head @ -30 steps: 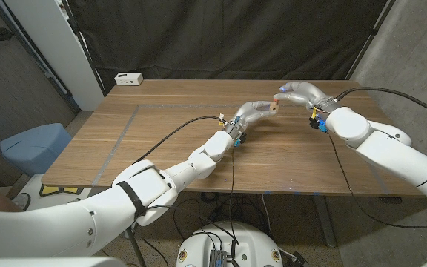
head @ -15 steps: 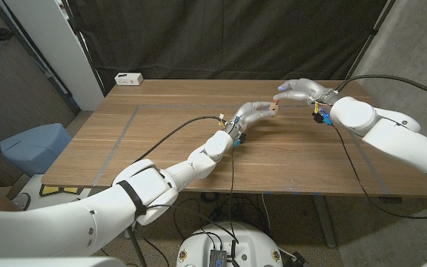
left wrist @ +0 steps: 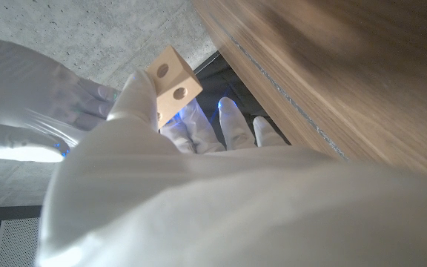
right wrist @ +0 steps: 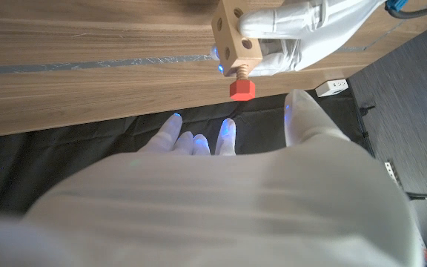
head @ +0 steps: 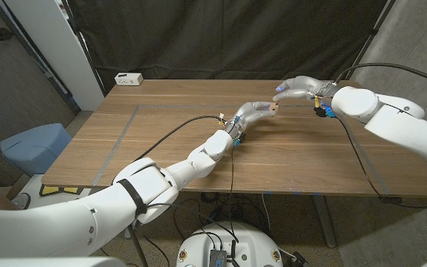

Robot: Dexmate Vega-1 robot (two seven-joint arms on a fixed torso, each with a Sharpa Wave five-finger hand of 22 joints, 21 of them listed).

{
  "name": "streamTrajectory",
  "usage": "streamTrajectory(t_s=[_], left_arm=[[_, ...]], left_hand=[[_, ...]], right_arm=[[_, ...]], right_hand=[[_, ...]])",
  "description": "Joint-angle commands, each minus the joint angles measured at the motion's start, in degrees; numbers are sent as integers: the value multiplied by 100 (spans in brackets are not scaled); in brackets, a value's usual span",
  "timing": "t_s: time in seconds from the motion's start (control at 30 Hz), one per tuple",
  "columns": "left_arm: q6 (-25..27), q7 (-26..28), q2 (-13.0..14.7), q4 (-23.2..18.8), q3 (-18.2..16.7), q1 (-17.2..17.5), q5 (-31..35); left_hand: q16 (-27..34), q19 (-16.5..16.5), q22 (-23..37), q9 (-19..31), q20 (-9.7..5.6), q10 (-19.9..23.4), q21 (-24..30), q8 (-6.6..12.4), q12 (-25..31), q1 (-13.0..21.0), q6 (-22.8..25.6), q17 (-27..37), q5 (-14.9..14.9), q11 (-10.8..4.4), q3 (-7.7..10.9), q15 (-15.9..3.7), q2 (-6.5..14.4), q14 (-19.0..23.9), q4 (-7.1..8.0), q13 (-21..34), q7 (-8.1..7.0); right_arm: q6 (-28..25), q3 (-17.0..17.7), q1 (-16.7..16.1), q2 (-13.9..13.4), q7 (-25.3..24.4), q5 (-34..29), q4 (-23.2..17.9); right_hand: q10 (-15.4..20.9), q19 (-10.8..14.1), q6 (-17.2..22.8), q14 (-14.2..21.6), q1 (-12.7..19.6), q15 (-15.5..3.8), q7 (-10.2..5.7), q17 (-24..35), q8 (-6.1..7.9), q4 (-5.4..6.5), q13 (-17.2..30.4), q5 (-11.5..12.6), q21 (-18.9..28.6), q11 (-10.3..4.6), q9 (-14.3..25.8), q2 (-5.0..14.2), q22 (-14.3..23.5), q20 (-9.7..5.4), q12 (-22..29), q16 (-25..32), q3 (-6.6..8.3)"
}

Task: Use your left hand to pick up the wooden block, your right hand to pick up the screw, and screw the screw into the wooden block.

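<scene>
Head view shows the left hand (head: pixel 254 113) holding the wooden block (head: pixel 273 110) up above the surface (head: pixel 161 141), toward the far right part of it, with the right hand (head: pixel 296 88) just beside the block on its far side. In the right wrist view the block (right wrist: pixel 234 35) is pinched in the left hand's fingers (right wrist: pixel 273 33), and the screw (right wrist: pixel 242 87), with its red hexagonal head, already sits with its shank in one of the block's holes, the head standing clear of the wood. The right hand's fingers (right wrist: pixel 224 137) are spread apart near the screw head but not touching it, so that hand grips nothing. The left wrist view shows the block (left wrist: pixel 173 83) from another side, two empty holes facing the camera, and the right hand (left wrist: pixel 28 111) close behind it.

Judging by this, both pickups are done and the screwing step is under way, at a regrasp between turns. The next move calls for the right fingers to close on the red head again and twist it further in, while the left hand keeps the block steady. How deep the thread has gone cannot be told.
</scene>
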Motion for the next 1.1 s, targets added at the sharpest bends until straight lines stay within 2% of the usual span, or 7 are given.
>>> streamTrajectory(t_s=[0.03, 0.47, 1.1], left_arm=[[-64, -32, -20, 80, 34, -50, 14], [-114, 54, -20, 72, 64, -51, 60], [-157, 137, 10, -6, 70, 9, 101]], left_hand=[[-22, 34, 5, 32, 18, 64, 19, 57, 23, 6, 99, 8, 30, -16, 40, -676, 57, 34, 12, 22, -34], [-19, 33, 5, 32, 22, 69, 18, 58, 19, 29, 105, 16, 32, -16, 43, -676, 60, 38, 1, 26, -35], [-9, 35, 6, 32, 19, 103, 19, 66, 28, 44, 127, 30, 30, -17, 32, -682, 53, 39, -4, 32, -45]], right_arm=[[-262, -246, 470, -115, 541, -159, -1], [-618, -608, 1036, -74, 1153, -450, 24], [-895, -844, 1367, -46, 1578, -699, -11]], right_hand=[[-50, -45, 65, -38, 68, 31, 24, 19, -25, -7, 15, -18, -21, 19, 4, 16, 22, -7, 2, -18, 40], [-74, -51, 156, -65, 131, 57, 110, 11, -45, -9, 18, -55, -15, 73, 10, 21, 23, -9, 7, -25, 67], [-67, -63, 341, -84, 125, 145, 201, 11, -50, 39, 24, -135, -7, 172, 24, 52, 24, 50, 28, -17, 61]])
